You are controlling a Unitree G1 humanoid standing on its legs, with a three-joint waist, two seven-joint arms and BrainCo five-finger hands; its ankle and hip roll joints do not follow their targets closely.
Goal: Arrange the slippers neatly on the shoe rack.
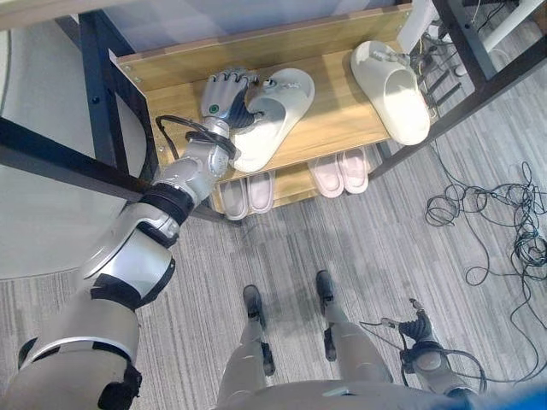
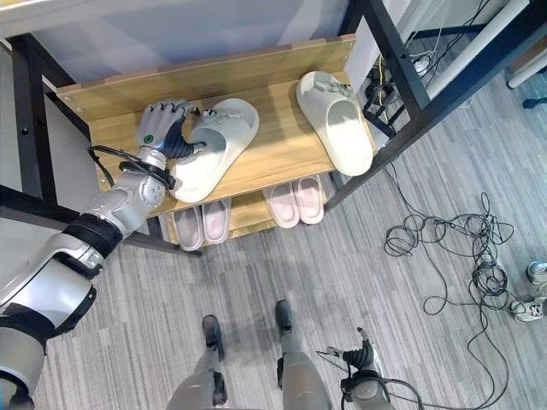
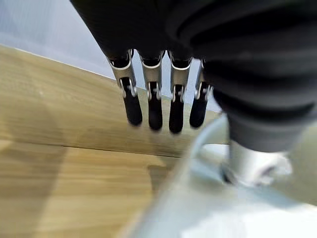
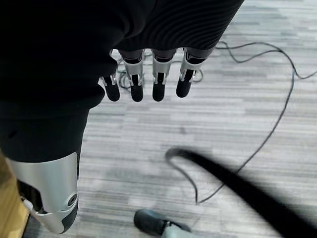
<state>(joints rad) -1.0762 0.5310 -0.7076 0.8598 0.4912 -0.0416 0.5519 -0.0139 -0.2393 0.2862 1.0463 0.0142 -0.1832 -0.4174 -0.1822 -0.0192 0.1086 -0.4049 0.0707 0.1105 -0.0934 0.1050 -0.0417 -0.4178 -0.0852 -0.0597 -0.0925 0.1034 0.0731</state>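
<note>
A cream slipper (image 1: 280, 115) lies at a slant on the left of the wooden shoe rack's top shelf (image 1: 338, 128). My left hand (image 1: 226, 96) rests at its left edge, the thumb (image 3: 250, 168) against the slipper (image 3: 198, 208) and the straight fingers (image 3: 155, 106) hanging past its rim over the wood. A second cream slipper (image 1: 395, 90) lies at the shelf's right end, angled the other way. Down by my side, my right hand (image 1: 418, 328) hangs over the carpet with relaxed fingers (image 4: 143, 84) and holds nothing.
Two pairs of pale pink slippers (image 1: 249, 195) (image 1: 340, 172) stand on the lower shelf. Black frame bars (image 1: 60, 158) cross at the left, and another (image 1: 479, 77) runs at the right. Loose cables (image 1: 491, 213) lie tangled on the grey carpet right of the rack.
</note>
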